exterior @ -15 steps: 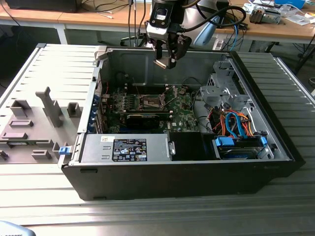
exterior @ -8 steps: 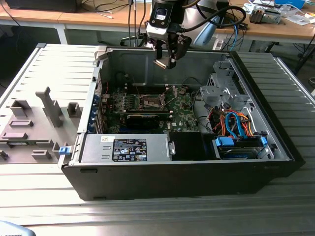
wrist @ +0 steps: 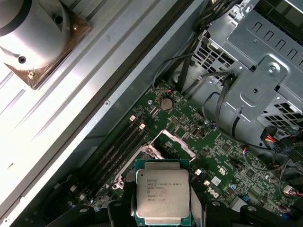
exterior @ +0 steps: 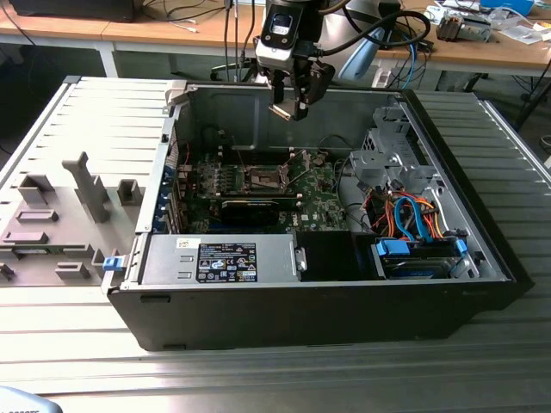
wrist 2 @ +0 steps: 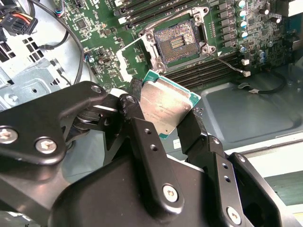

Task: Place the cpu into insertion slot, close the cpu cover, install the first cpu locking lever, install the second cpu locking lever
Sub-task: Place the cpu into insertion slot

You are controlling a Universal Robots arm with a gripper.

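The pincer (exterior: 289,105) is clenched on the cpu (wrist 2: 163,101), its black fingers (wrist 2: 142,124) pressing two opposite edges of the chip, whose silvery top faces both wrist views. In the exterior view the pincer hangs well above the insertion slot (exterior: 263,179), clear of the green motherboard (exterior: 320,188) that carries the slot. So the cpu is in the air, apart from the slot, not seated. In the second wrist view the slot lies bare, its dark contact field exposed within the metal rim. The cpu cover (wrist: 179,141) stands raised at the slot's edge, hinged open. Long black memory slots (wrist 2: 142,9) run just beside the insertion slot.
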